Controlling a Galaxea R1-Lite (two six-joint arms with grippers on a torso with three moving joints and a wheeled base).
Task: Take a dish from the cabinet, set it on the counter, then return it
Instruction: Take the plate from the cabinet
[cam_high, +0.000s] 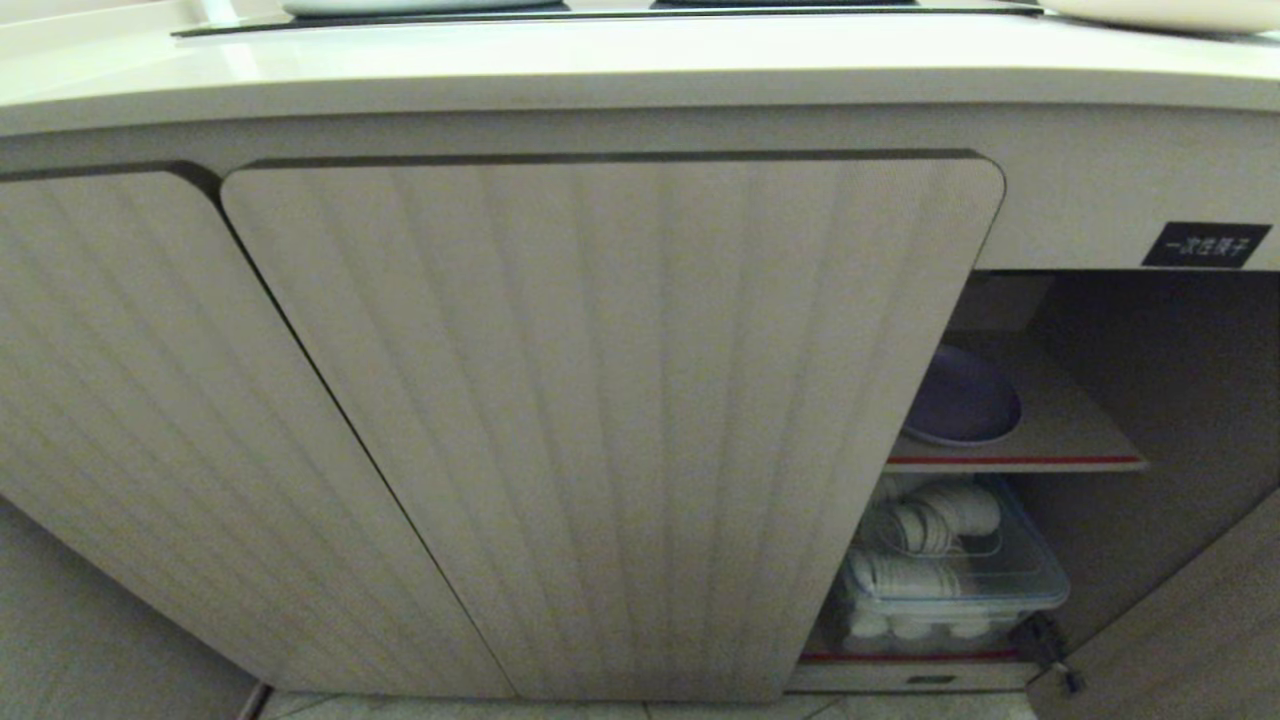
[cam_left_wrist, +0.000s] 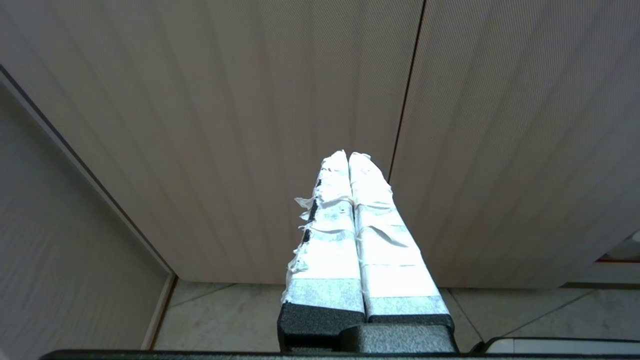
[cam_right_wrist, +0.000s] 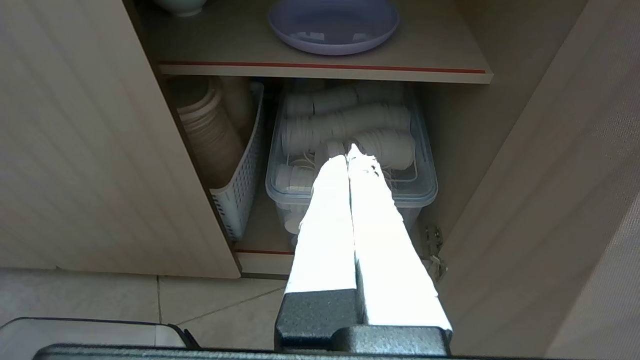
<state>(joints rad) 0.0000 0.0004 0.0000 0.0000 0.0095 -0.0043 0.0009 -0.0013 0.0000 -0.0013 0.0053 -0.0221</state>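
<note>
The lavender dish (cam_high: 962, 400) lies flat on the inner shelf (cam_high: 1080, 440) of the cabinet (cam_high: 600, 420), seen through the open right bay; the right wrist view shows the dish (cam_right_wrist: 333, 24) too. The cream counter (cam_high: 640, 70) runs above, with the black cooktop panel (cam_high: 600, 15) at its back. My right gripper (cam_right_wrist: 350, 152) is shut and empty, hanging low before the open bay, below the dish. My left gripper (cam_left_wrist: 348, 155) is shut and empty, facing the closed ribbed doors (cam_left_wrist: 250, 125). Neither arm shows in the head view.
Under the shelf stands a clear lidded bin (cam_right_wrist: 350, 185) of white cups, beside a white perforated basket (cam_right_wrist: 240, 165) of stacked bowls. The open door (cam_right_wrist: 560, 200) stands at the right, with its hinge (cam_right_wrist: 434, 250) low down. A black label (cam_high: 1205, 244) sits above the bay. Tiled floor (cam_right_wrist: 225, 305) lies below.
</note>
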